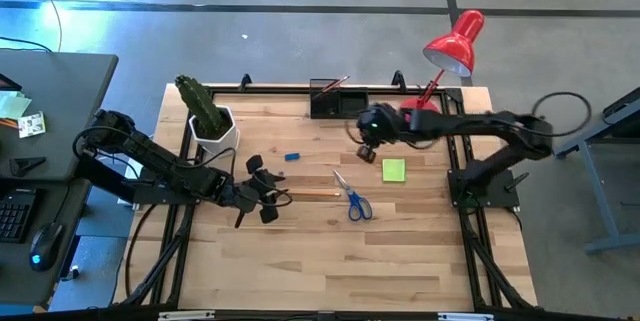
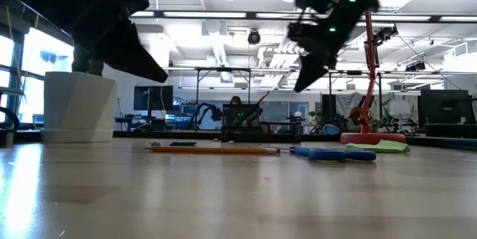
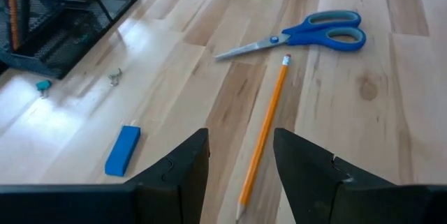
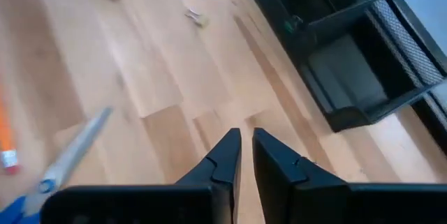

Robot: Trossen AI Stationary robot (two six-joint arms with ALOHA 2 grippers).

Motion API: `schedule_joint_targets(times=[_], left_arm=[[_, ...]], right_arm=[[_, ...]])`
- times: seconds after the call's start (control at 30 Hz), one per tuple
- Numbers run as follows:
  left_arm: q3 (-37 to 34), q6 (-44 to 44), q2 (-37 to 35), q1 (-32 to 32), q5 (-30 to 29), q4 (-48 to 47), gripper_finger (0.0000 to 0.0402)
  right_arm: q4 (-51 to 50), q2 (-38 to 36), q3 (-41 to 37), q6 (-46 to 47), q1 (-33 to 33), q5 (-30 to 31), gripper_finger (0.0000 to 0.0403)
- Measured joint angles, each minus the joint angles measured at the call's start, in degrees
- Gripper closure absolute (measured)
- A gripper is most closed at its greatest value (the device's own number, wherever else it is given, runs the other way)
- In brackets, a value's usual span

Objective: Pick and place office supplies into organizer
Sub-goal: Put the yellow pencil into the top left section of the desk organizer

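Observation:
A wooden pencil (image 1: 312, 194) lies on the table just ahead of my left gripper (image 1: 262, 191), which is open and hovers above the pencil's pointed end (image 3: 244, 196). Blue-handled scissors (image 1: 353, 199), a lime-green sticky pad (image 1: 393, 169) and a small blue block (image 1: 292, 156) lie flat on the table. The black organizer (image 1: 335, 99) stands at the far edge with a pencil (image 1: 330, 85) leaning out of it. My right gripper (image 1: 368, 151) hangs in the air between the organizer and the sticky pad, shut, with nothing between its fingers (image 4: 227, 154).
A potted cactus in a white pot (image 1: 210, 121) stands at the far left, and a red desk lamp (image 1: 452, 46) at the far right corner. A small metal clip (image 3: 115, 77) lies near the organizer. Bare wood fills the near half of the table.

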Motion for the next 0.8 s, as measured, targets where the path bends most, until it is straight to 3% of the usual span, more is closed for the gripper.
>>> schedule_joint_targets(times=[0.23, 0.33, 0.43, 0.6, 0.8], left_arm=[[0.00, 5.41, 0.00, -0.02, -0.51, 6.37, 0.0252], [0.01, 9.67, 0.00, 0.33, 1.31, 10.78, 0.0252], [0.65, 10.86, -0.02, 2.27, 6.21, 12.60, 0.0252], [3.23, 11.64, 2.00, 7.50, 18.23, 12.42, 0.0252], [5.10, 19.87, 10.16, 11.57, 26.91, 20.21, 0.0252]], right_arm=[[15.48, -10.46, -14.13, -6.39, -0.21, -10.41, 0.0368], [21.31, -11.96, -17.98, -6.85, -0.64, -11.81, 0.0366], [24.89, -12.32, -20.50, -6.74, -1.53, -12.46, 0.0368], [35.22, -12.31, -24.93, -7.52, -1.99, -19.13, 0.0373], [52.32, -12.31, -32.98, -7.50, -0.38, -23.42, 0.0374]])
